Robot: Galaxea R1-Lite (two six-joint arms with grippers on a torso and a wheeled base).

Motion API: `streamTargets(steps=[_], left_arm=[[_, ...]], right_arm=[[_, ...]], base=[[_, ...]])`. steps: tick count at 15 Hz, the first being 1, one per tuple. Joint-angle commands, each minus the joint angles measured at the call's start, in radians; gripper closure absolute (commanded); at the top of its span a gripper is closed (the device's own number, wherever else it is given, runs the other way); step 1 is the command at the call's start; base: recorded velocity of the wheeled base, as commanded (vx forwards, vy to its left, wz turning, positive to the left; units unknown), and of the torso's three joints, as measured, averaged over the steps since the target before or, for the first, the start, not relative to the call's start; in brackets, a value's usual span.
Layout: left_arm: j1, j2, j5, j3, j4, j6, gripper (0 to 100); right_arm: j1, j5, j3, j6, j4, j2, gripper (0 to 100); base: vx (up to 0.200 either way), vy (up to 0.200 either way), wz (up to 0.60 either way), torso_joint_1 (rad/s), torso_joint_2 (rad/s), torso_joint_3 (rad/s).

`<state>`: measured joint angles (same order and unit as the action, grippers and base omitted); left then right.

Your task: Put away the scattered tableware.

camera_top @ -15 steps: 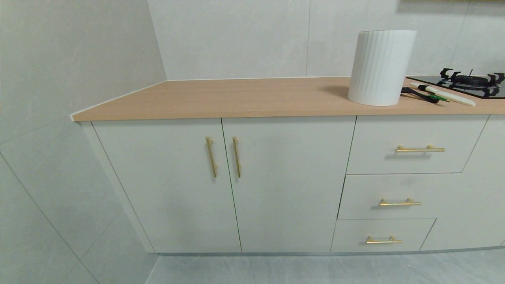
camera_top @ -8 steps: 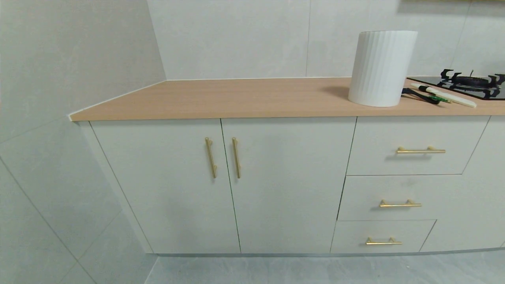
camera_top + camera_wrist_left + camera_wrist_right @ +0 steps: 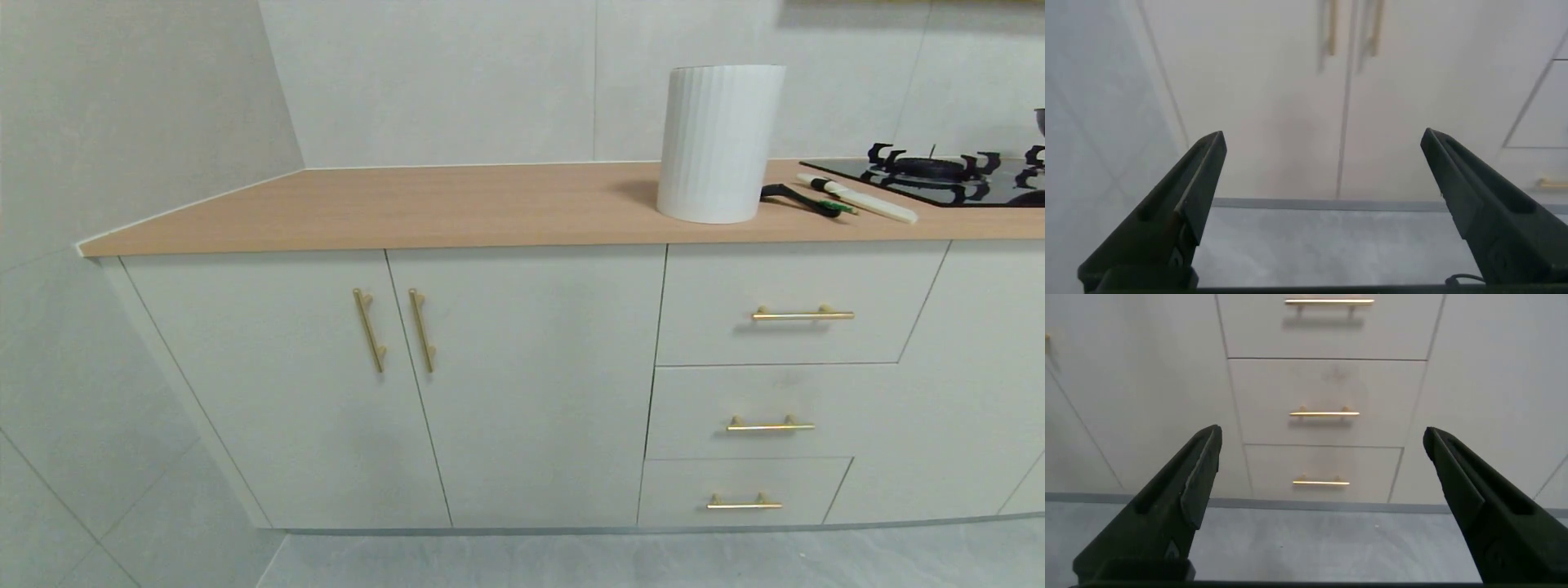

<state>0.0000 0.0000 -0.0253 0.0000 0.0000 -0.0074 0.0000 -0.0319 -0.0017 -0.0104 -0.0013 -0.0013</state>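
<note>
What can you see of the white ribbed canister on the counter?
The white ribbed canister is a tall, straight-sided cylinder with fine vertical ribs all round. It looks matte, either ceramic or plastic. It stands upright on the wooden countertop, nearer the front edge than the wall. Its inside is hidden from this angle. A black-handled utensil lies on its stove side with one end reaching the base; I cannot tell whether they touch.

Open worktop (image 3: 424,208) stretches left of the ribbed canister (image 3: 720,143); utensils (image 3: 857,198) crowd its right.
</note>
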Motion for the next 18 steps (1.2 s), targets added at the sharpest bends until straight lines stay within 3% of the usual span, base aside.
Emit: streamTargets(steps=[1,5,18], left_arm=[[0.000,0.000,-0.001,0.000,0.000,0.000,0],[0.000,0.000,-0.001,0.000,0.000,-0.002,0],[0.000,0.000,-0.001,0.000,0.000,-0.002,0]], right_arm=[[0.000,0.000,0.000,0.000,0.000,0.001,0],[0.000,0.000,0.000,0.000,0.000,0.001,0],[0.000,0.000,0.000,0.004,0.000,0.001,0]], base=[[0.000,-0.200,0.00,-0.002,0.00,0.002],[0.000,-0.200,0.00,0.001,0.00,0.005],[0.015,0.000,0.00,0.000,0.00,0.000]])
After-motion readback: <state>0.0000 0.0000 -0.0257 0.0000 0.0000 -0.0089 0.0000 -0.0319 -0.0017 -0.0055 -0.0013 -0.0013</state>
